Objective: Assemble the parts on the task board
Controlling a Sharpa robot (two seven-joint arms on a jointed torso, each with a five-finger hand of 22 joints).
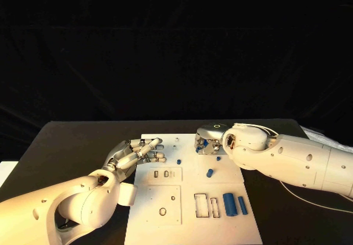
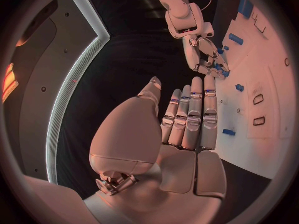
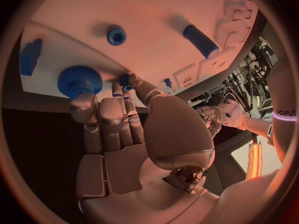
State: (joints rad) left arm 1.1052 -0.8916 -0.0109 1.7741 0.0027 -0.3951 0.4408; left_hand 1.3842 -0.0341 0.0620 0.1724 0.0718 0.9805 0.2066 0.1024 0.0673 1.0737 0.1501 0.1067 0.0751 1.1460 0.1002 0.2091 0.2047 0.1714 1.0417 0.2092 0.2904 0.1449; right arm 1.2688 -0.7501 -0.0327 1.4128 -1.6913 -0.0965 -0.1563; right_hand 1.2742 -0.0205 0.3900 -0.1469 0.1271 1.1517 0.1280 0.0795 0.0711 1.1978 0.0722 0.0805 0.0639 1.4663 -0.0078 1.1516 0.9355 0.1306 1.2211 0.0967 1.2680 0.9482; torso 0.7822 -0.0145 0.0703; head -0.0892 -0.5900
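The white task board lies mid-table. My left hand rests over its far left corner, fingers straight and holding nothing; the left wrist view shows the same hand flat and bare. My right hand hovers at the board's far edge. In the right wrist view its thumb and a finger pinch a small blue part, right beside a blue gear. Two long blue cylinders lie at the board's near right. A short blue cylinder and a small peg sit mid-board.
Rectangular slots and a raised square plate take up the board's near half. A thin cable trails over the black table under my right arm. A pale bag sits at the table's right edge.
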